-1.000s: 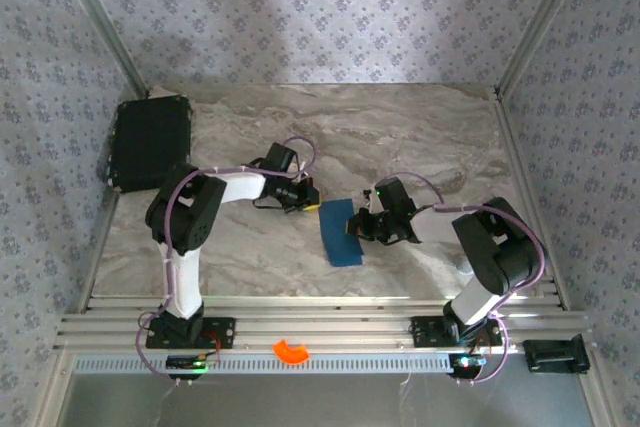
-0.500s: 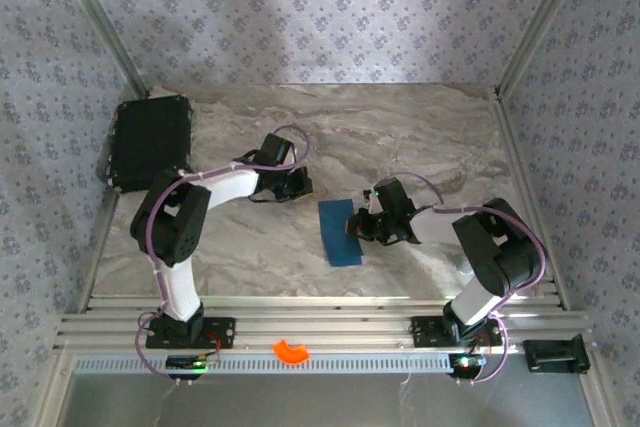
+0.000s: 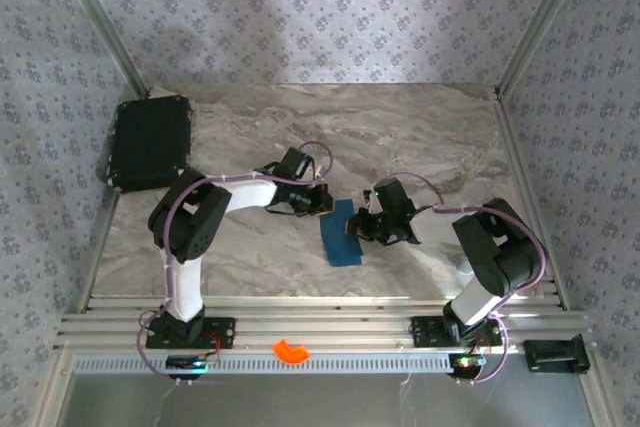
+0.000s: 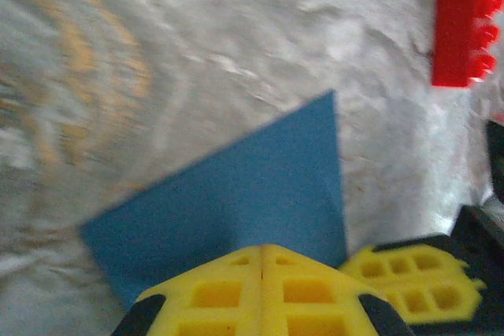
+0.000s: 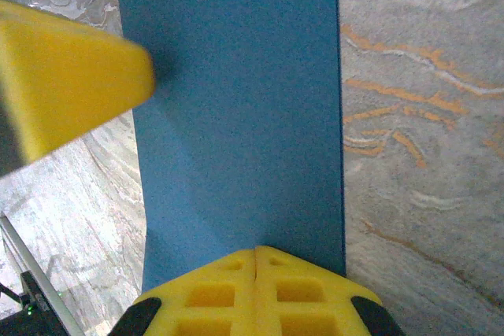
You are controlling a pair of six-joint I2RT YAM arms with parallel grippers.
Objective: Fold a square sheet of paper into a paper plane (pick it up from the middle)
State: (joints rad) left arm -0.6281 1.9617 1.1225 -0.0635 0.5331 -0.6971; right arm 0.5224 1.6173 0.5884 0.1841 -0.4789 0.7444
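**Item:** square sheet of paper (image 3: 340, 234). Dark blue, lying flat on the marble table (image 3: 420, 137) as a narrow rectangle. It seems already folded in half, though the layers cannot be told apart. It sits directly ahead of both claws, its edges under their tips.

**Item:** left gripper (image 3: 318, 199). Clenched, holding nothing. Half a second ago it was drawn back from the sheet; now it has advanced onto the nearest corner.

**Item:** right gripper (image 3: 361, 225). Clenched, empty, resting on the opposite edge, unmoved.

**Item:** red block (image 4: 465, 25). Lies beyond the left claw, to its right.

**Assessment:** sheet pinned from both sides; the next crease is probably being set up.
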